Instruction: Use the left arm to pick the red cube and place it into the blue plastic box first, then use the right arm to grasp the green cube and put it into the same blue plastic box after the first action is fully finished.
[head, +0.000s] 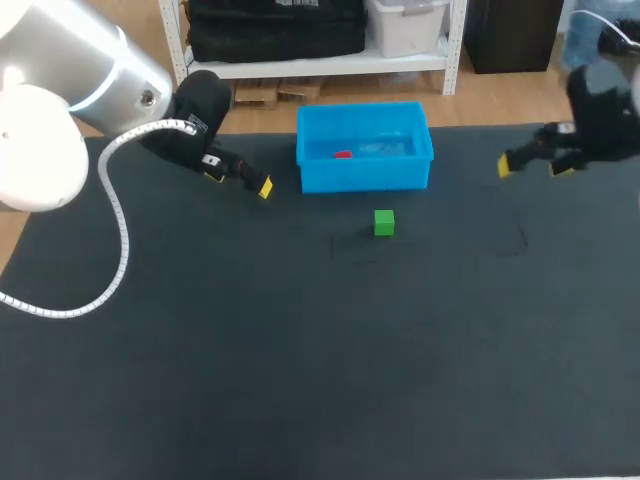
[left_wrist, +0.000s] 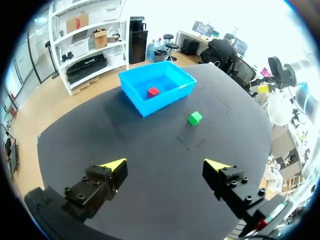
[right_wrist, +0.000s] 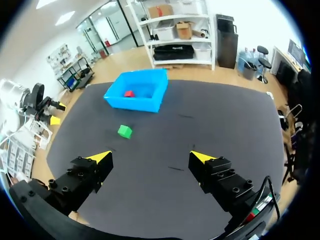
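The blue plastic box (head: 365, 178) stands close to the far edge of the table (head: 300, 360), about at the middle of that edge. The red cube (head: 343, 154) lies inside the box, on its floor, nearer to the left wall.

The green cube (head: 384, 222) sits on the table in front of the box's front wall, near it but not touching. It has bare dark surface on all its sides.

The left gripper (head: 240, 178) is to the left of the box, near its left wall and apart from it. Its fingers are spread wide and they hold nothing. In the left wrist view the box (left_wrist: 150, 104) and the green cube (left_wrist: 194, 118) are well ahead of this gripper (left_wrist: 167, 165).

The right gripper (head: 530, 166) is to the right of the box, well apart from it and toward the table's right edge. Its fingers are also spread, with nothing between them. In the right wrist view the green cube (right_wrist: 124, 131) lies between this gripper (right_wrist: 150, 157) and the box (right_wrist: 135, 103), and much open table is around it.
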